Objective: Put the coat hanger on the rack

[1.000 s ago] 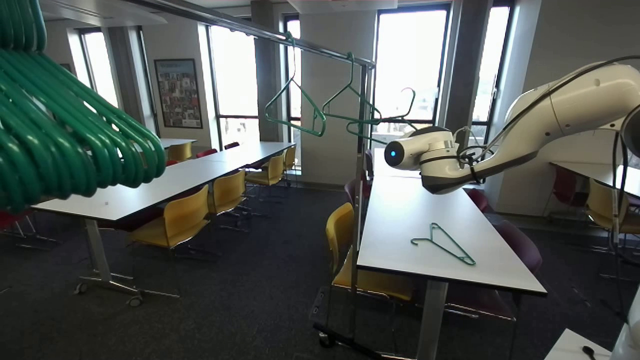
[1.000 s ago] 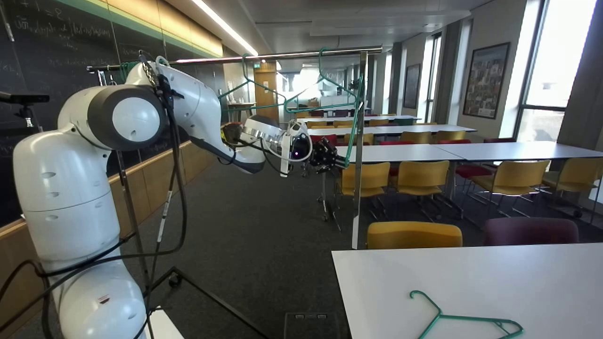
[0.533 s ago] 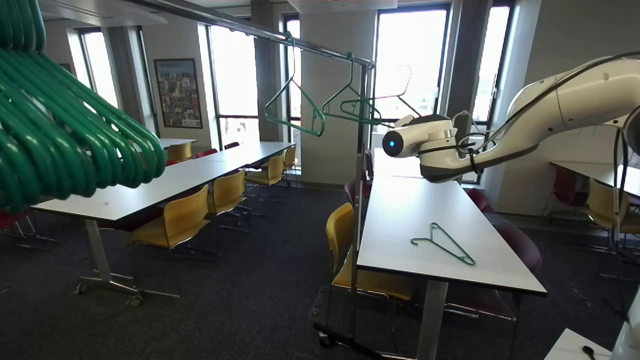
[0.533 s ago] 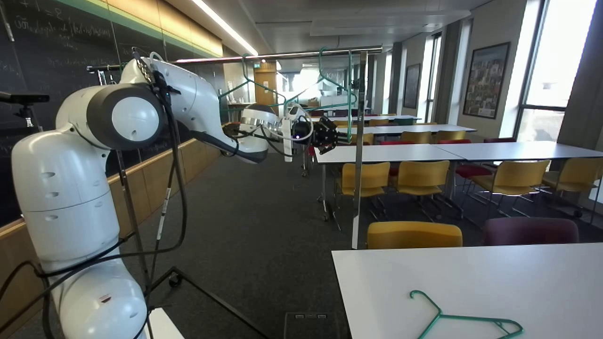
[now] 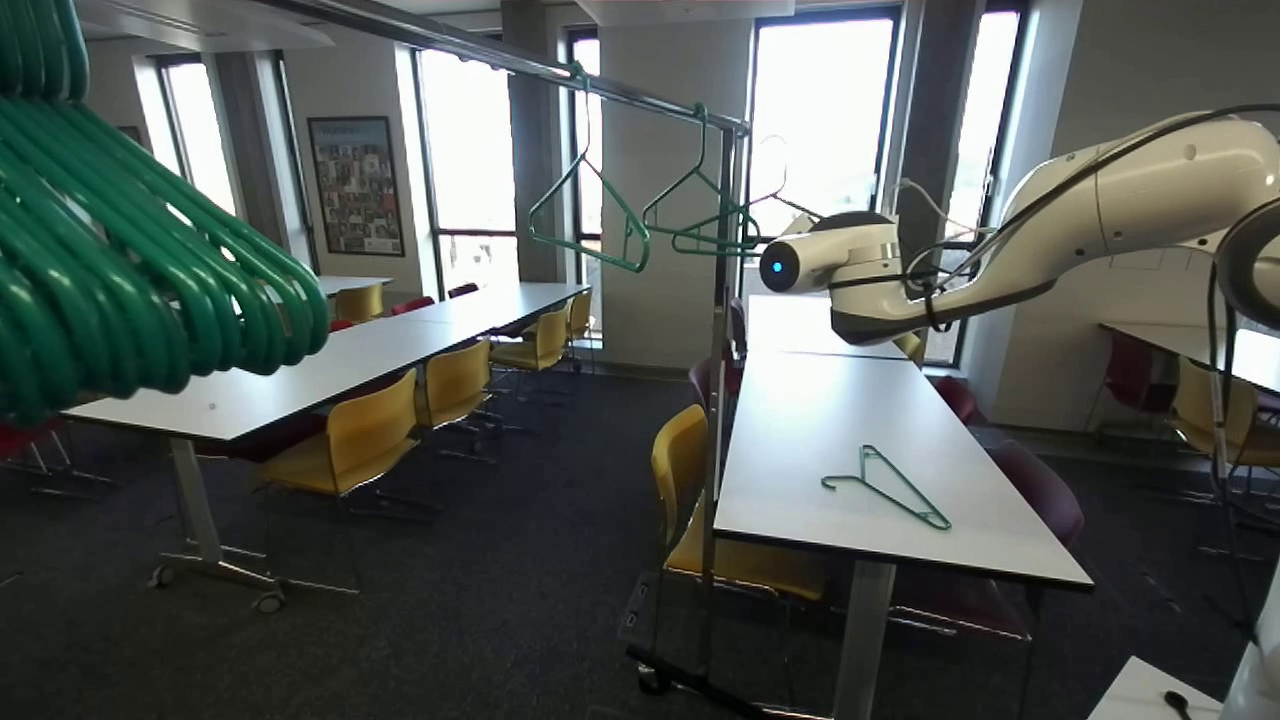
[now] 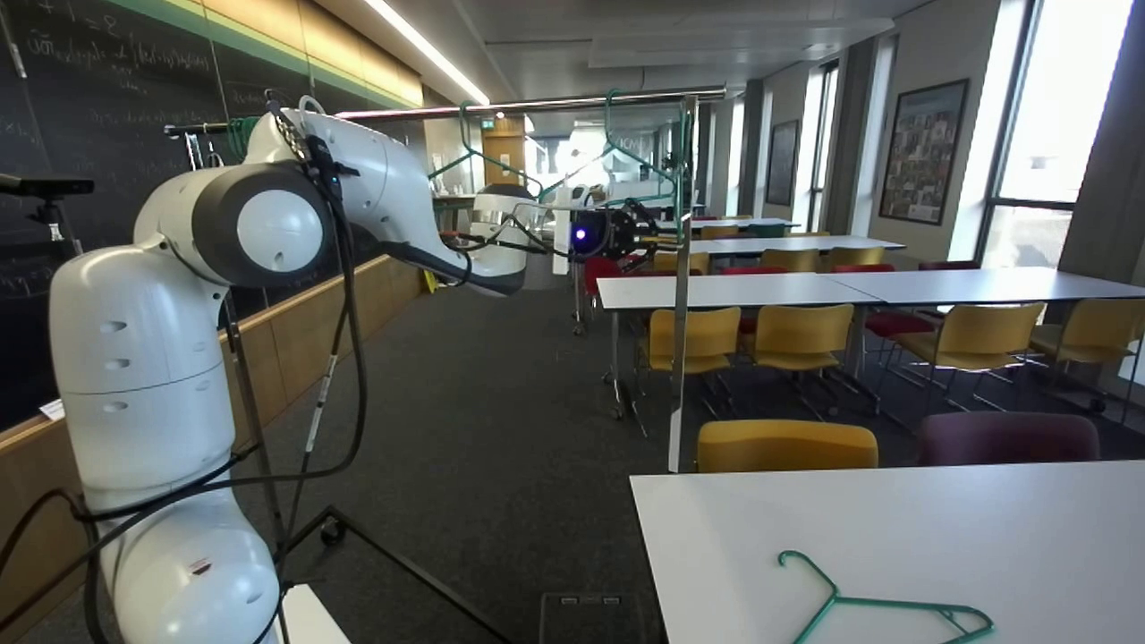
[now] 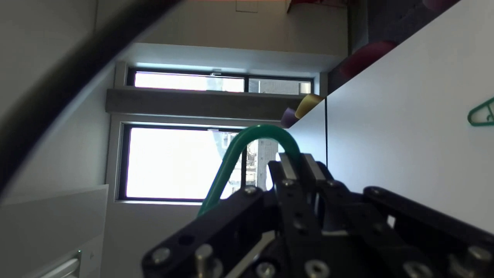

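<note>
My gripper (image 7: 301,164) is shut on a green coat hanger (image 7: 264,132) at a lower corner in the wrist view. In an exterior view (image 6: 675,240) the gripper points at the rack's near upright, and the held hanger (image 6: 683,148) stands edge-on beside it. In an exterior view the held hanger (image 5: 685,249) is upright, its faint hook just past the end of the rack's top bar (image 5: 620,88); the wrist hides the fingers. The bar also shows in an exterior view (image 6: 572,102). Whether the hook touches the bar cannot be told.
Two green hangers (image 5: 640,240) (image 5: 655,205) hang near the bar's end. A bunch of hangers (image 5: 150,260) fills the near left. Another hanger (image 5: 890,490) lies on a white table (image 5: 800,420). The rack's upright post (image 6: 680,358) is close to the gripper. Yellow chairs (image 5: 682,450) stand beside the table.
The arm has risen, and the held hanger has swung from tilted to upright. In the last half second it has risen further.
</note>
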{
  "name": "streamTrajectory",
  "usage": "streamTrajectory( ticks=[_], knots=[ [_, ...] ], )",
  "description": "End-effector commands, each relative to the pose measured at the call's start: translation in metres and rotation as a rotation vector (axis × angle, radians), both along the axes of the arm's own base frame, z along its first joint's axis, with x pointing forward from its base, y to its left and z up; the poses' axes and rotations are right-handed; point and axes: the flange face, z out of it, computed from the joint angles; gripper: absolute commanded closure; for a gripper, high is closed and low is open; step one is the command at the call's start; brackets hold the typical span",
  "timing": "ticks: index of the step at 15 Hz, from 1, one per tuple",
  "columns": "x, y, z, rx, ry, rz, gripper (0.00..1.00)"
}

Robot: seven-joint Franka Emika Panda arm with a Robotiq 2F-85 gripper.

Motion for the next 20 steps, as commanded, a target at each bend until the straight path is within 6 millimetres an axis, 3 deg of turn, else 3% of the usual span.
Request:
streamTrajectory(
  ticks=[1, 6, 10, 20],
  knots=[
    [0.013, -0.004, 0.030, -0.106, 0.052, -0.016, 0.98],
    [0.014, 0.011, 0.081, -0.169, 0.017, 0.022, 0.98],
    [0.018, 0.020, 0.106, -0.212, 0.008, 0.035, 0.98],
    [0.040, 0.017, 0.091, -0.252, 0.161, 0.043, 0.98]
  ],
)
